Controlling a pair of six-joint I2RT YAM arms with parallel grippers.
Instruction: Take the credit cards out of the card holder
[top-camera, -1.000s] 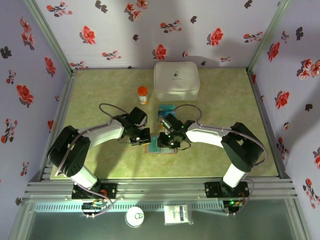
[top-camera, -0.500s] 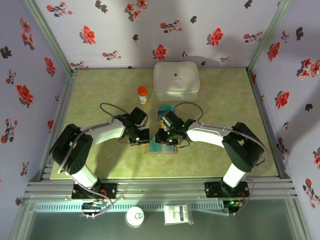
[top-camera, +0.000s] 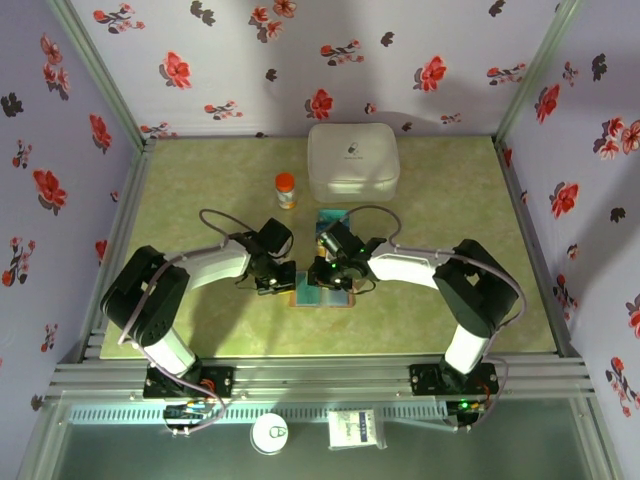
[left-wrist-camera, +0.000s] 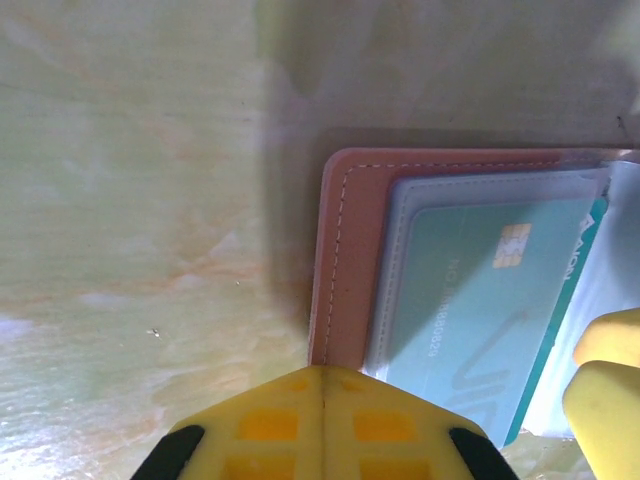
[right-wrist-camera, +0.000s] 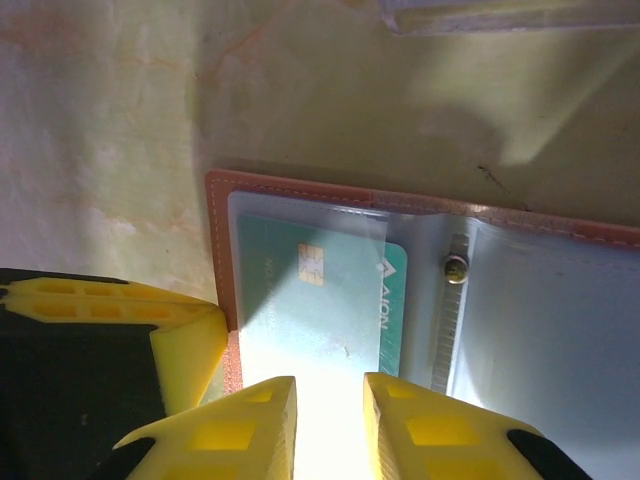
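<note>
Bright, even top light — wrist views shadowed, glare near the fingers (right-wrist-camera: 250, 420), edges perhaps soft.

Left pincer (left-wrist-camera: 322, 390) closed, right (right-wrist-camera: 328, 395) perhaps ajar.

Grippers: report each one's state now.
Left gripper: shut, empty, tips at the card holder edge.
Right gripper: jaws narrowly open over the teal card.

The right end effector (right-wrist-camera: 328, 395) edged left across the card holder (right-wrist-camera: 540, 300), narrowing.
</note>
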